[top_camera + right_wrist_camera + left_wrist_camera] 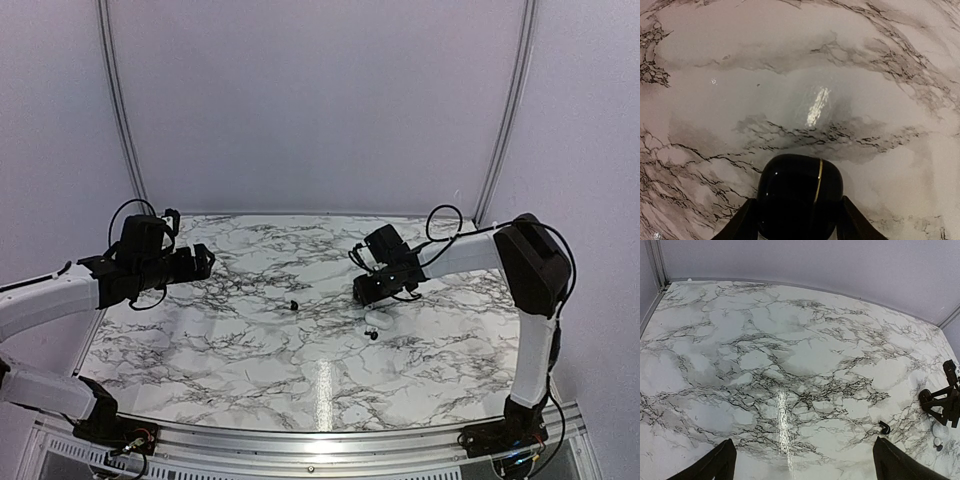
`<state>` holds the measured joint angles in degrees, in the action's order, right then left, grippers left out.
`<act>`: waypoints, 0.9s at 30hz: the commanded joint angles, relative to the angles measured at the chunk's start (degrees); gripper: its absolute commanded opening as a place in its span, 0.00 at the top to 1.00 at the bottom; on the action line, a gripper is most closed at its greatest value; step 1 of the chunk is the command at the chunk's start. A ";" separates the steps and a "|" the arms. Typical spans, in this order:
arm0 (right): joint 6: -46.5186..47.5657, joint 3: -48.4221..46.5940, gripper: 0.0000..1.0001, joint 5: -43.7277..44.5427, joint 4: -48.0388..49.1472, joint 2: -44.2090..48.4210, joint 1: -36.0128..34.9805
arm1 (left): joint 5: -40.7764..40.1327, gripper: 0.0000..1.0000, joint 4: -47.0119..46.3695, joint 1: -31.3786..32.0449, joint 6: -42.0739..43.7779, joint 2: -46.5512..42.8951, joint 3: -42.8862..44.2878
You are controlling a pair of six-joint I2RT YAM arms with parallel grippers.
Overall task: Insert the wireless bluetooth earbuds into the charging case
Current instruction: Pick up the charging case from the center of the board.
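Note:
My right gripper [365, 291] hovers over the right middle of the marble table. In the right wrist view it [799, 201] is shut on the charging case [800, 192], a glossy black rounded case with a thin gold seam, lid closed. One tiny black earbud [294, 304] lies on the table left of that gripper; it also shows in the left wrist view [884, 427]. A second earbud [373, 336] lies just in front of the right gripper. My left gripper [200, 262] is open and empty above the table's left side, its fingers wide apart [804, 440].
The marble table [250, 350] has a metal rail along its near edge and purple walls behind and beside it. A small pale spot [371, 322] lies near the second earbud. The right gripper shows at the right edge of the left wrist view [942, 405].

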<state>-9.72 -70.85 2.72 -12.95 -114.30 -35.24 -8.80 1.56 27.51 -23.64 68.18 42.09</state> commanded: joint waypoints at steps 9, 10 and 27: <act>7.10 -4.93 0.57 -4.01 -0.65 -1.41 -0.85 | -6.86 0.01 -3.45 0.27 -2.01 -4.89 -1.74; 8.00 -5.10 0.59 -4.68 -0.45 -1.12 -0.95 | -6.99 0.01 -4.13 0.27 -1.27 -5.94 -2.16; 28.50 1.35 0.62 -2.98 8.98 16.60 -13.68 | 19.54 0.01 -0.26 0.26 3.51 -11.09 -0.79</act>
<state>12.56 -72.05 -0.89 -9.30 -102.72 -44.95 -2.44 0.67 27.51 -21.71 57.58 40.03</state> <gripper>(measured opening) 0.487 0.989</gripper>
